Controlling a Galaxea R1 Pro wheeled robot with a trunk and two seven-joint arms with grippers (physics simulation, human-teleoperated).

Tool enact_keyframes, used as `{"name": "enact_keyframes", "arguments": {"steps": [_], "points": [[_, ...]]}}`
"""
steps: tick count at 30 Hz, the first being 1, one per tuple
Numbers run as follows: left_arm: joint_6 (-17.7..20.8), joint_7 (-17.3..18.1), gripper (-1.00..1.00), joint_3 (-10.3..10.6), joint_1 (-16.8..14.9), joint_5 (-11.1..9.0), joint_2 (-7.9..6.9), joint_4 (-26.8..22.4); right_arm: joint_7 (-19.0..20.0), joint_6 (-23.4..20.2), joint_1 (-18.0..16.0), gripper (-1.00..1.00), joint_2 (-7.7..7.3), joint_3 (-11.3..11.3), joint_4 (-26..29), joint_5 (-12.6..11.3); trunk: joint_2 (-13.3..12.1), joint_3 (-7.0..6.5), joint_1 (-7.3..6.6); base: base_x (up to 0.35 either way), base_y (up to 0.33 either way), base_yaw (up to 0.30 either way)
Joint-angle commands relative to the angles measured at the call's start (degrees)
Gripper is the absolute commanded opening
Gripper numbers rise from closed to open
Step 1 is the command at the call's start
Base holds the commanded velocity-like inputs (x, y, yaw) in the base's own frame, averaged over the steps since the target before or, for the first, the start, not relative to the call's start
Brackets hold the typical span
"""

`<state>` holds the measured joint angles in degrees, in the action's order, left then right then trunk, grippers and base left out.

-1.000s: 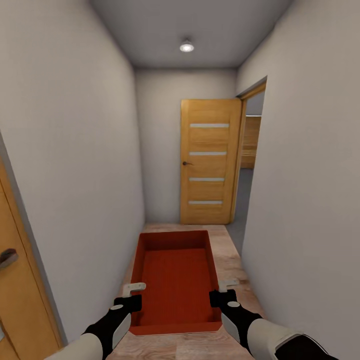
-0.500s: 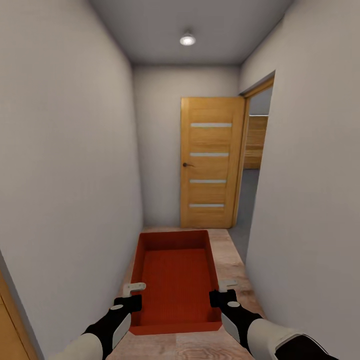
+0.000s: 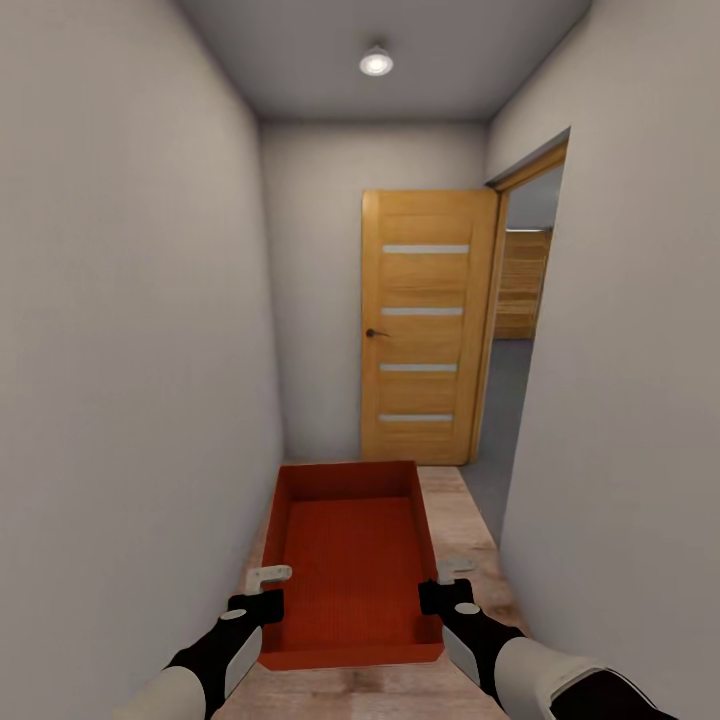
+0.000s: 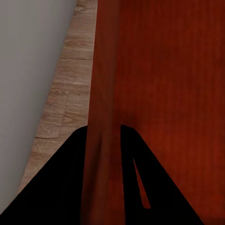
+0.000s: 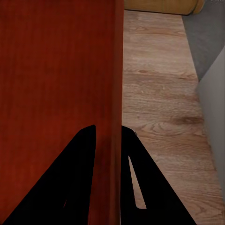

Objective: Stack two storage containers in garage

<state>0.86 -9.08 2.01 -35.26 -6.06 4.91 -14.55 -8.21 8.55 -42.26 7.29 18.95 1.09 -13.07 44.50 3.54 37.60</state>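
Claws first: my left claw [image 3: 268, 590] pinches the left long wall of the storage container [image 3: 352, 560], and in the left wrist view I see that thin wall running straight between the two dark fingers [image 4: 61, 187], closed tight on it. My right claw [image 3: 448, 585] does the same on the opposite wall, fingers [image 5: 70, 183] clamped either side of the rim. Between them the orange-red tub hangs level above the wood-plank floor [image 3: 470, 545], open side up, nothing in it.

Compared with a second ago, the tub and both arms sit in the same spot in my head view, while the corridor slides past: the ceiling light [image 3: 376, 62] has climbed, the door on my left has dropped out of frame, and the opening on the right [image 3: 520, 330] has widened, showing more grey floor and honey-brown planks [image 3: 524, 285] beyond. So I am rolling forward with the load steady.

I judge this the carrying leg, with the garage likely through that right-hand opening beside the open wooden door [image 3: 425, 325]. Next comes a right turn, minding the tub's corners against the door frame.
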Motion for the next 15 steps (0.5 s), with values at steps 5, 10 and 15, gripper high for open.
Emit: {"name": "enact_keyframes", "arguments": {"steps": [5,10,15], "points": [[0.11,-1.12,-1.0,0.1,0.02,-0.62,-0.69,0.14,-0.32,5.51,-0.11,-1.0,0.01,-1.14,0.05,-0.64,0.08,0.1,0.05,0.323,0.0,0.0],[0.11,-1.12,-1.0,0.03,0.02,-0.54,-0.69,0.06,-0.32,5.6,-0.11,-1.0,0.01,-1.17,0.05,-0.64,0.08,0.1,0.05,0.323,0.0,0.0],[0.11,-1.12,-1.0,0.02,0.02,-0.54,-0.69,0.05,-0.32,5.6,-0.11,-1.0,0.01,-1.15,0.05,-0.64,0.08,0.1,0.05,0.323,0.0,0.0]]}}
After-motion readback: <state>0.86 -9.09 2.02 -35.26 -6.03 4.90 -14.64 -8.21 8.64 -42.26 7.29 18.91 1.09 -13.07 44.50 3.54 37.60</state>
